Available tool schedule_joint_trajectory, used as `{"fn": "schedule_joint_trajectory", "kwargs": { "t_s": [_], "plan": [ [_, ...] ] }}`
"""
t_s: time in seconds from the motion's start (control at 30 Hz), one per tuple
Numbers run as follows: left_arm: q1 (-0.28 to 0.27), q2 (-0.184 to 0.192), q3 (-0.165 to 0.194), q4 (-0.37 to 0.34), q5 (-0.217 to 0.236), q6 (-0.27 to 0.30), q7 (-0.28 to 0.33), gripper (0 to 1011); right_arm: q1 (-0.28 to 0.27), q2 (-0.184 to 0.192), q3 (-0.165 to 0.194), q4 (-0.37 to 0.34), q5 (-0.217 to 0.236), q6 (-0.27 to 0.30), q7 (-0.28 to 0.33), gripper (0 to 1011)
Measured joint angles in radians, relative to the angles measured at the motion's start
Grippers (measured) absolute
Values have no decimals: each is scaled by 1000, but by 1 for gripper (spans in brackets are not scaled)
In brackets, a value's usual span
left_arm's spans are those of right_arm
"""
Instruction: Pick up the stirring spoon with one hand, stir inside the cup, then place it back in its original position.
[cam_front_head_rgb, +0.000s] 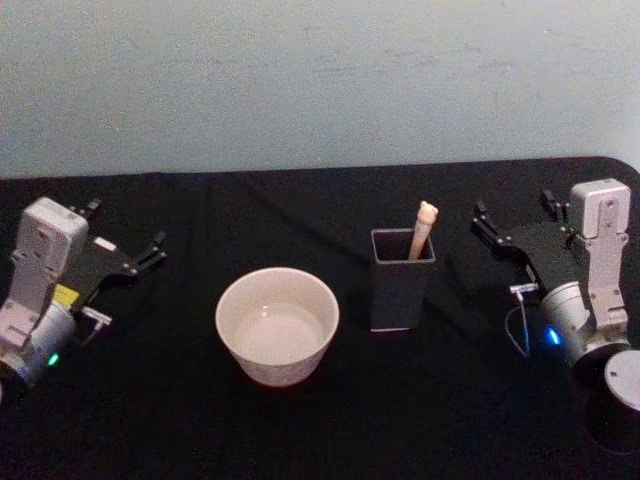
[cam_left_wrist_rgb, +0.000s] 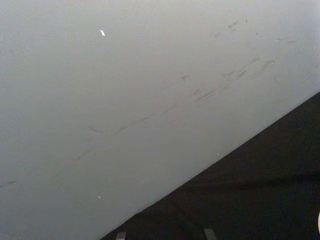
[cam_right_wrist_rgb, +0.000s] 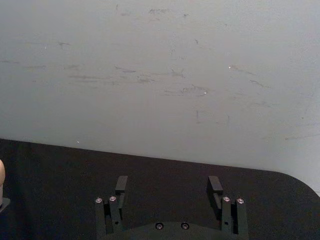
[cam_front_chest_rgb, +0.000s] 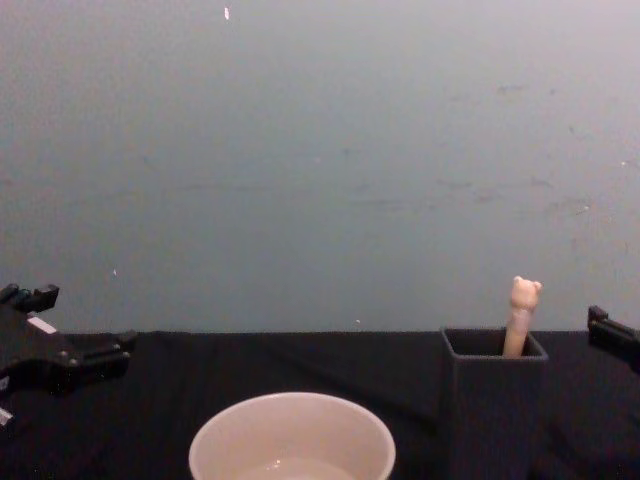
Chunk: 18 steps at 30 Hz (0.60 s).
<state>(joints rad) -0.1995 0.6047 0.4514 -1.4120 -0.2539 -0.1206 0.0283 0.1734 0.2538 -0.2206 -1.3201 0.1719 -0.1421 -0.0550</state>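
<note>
Right, I'm seeing both grippers sitting apart-fingered, left gripper (cam_front_head_rgb: 140, 255) and right gripper (cam_front_head_rgb: 515, 225), flanking the cup (cam_front_head_rgb: 277, 325), with the stirring spoon (cam_front_head_rgb: 422, 230) standing handle-up in its holder (cam_front_head_rgb: 401, 285), nearer the right for 1-handed picking.

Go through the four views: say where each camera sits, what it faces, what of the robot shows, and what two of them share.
Head: high, looking down at the cup, holder, stirring spoon; left gripper and right gripper flank them.
Chest: low, facing the wall; fingers at both edges.
Left wrist: faces wall and table.
Right wrist: faces wall; own open fingers.
Head and chest share cup, holder, spoon.
</note>
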Motion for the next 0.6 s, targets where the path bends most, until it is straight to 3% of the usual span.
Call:
{"fn": "schedule_joint_trajectory", "kwargs": {
  "t_s": [0.6],
  "plan": [
    [0,0,0,0,0,0,0,1001,-1,4,-4,-7,-3,-6,-3,1000]
  ]
}}
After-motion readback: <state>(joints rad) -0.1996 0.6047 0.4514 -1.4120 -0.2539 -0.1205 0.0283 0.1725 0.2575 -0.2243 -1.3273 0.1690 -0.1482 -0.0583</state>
